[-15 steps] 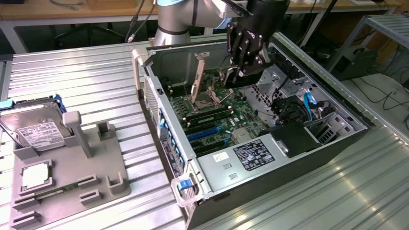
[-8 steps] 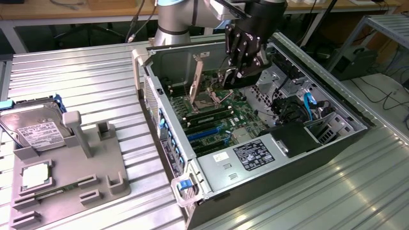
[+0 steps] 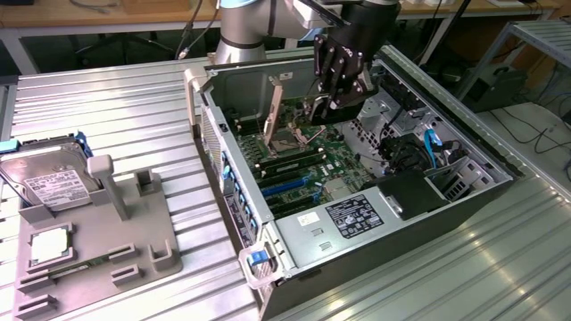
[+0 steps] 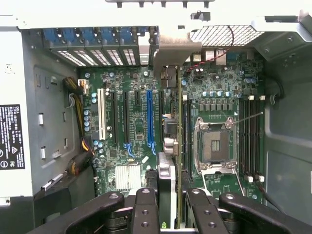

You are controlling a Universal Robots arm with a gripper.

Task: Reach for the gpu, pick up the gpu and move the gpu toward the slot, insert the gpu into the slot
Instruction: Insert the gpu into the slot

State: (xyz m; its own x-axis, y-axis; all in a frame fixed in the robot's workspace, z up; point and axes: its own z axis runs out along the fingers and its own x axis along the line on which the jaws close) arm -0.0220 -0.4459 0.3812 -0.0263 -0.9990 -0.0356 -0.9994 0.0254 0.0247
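Observation:
My gripper [image 3: 332, 100] hangs inside the open computer case, above the green motherboard [image 3: 344, 157]. It is shut on the gpu [image 3: 317, 110], a thin dark card held on edge. In the wrist view the gpu [image 4: 180, 146] runs edge-on from between my fingers [image 4: 146, 207] toward the case's rear wall, where its silver bracket [image 4: 173, 48] shows. The slot [image 4: 149, 117], a long narrow blue connector, lies on the board a little to one side of the card, away from the processor socket. In the exterior view the blue slot [image 3: 287, 185] sits below and in front of the gripper.
The square silver processor socket [image 4: 214, 146] and black memory slots [image 4: 251, 136] flank the card. A labelled power supply [image 3: 348, 217] fills the case's near end. Outside, a grey fixture [image 3: 98, 227] carries a silver hard drive [image 3: 49, 180] and a processor chip [image 3: 49, 244].

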